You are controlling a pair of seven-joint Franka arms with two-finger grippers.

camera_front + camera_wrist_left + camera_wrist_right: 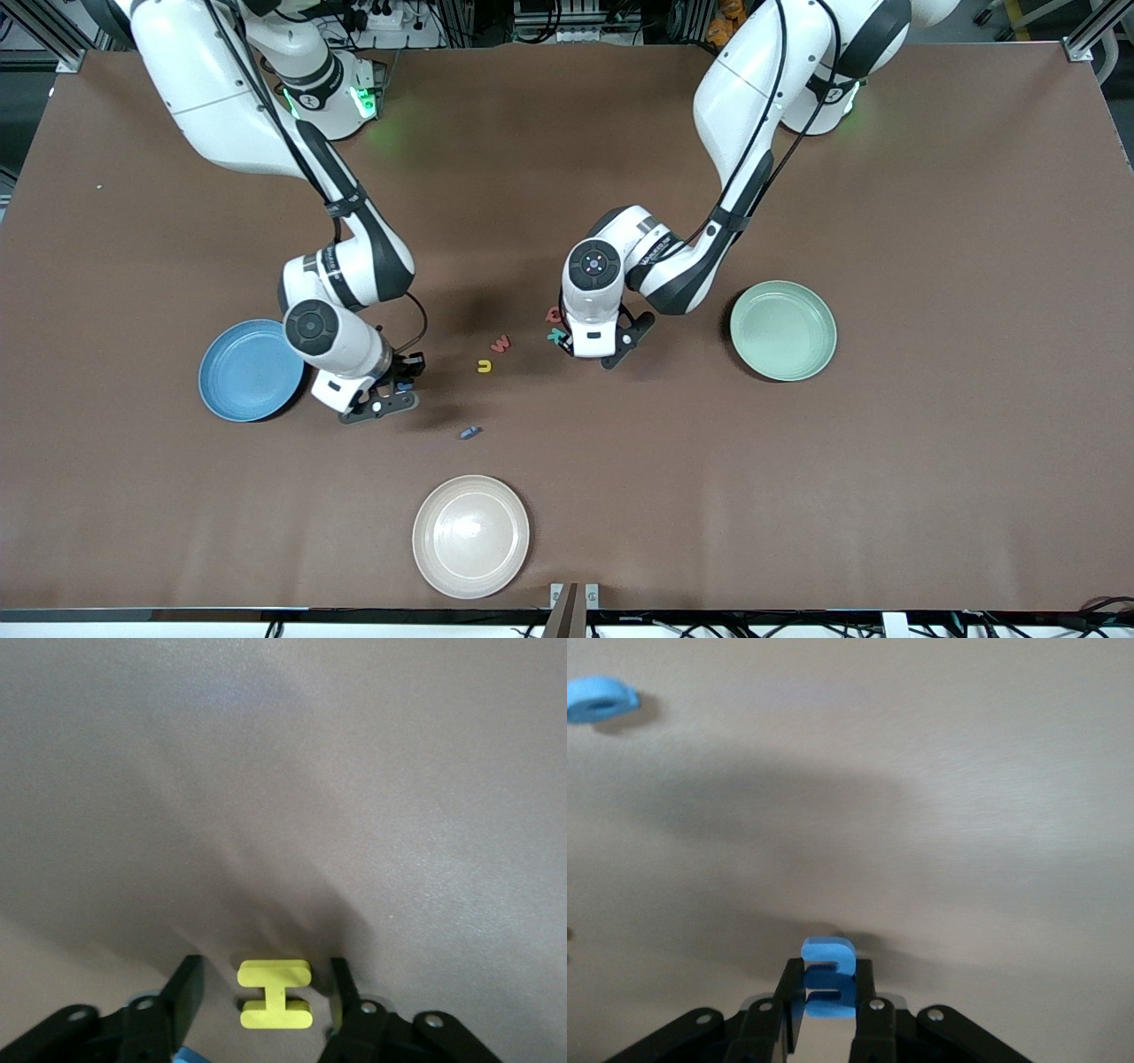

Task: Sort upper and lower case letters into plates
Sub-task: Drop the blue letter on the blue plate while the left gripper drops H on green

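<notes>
Only the left wrist view shows the yellow H between open jaws.

cream-white plate | empty | on brown table, front-camera edge

A brown table carries a cream-white plate; cables and metal framing line its front-camera edge.

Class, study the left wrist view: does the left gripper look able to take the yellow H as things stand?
Probably yes: the left gripper is open, its fingers either side of the yellow H, which lies flat on the table.
</notes>
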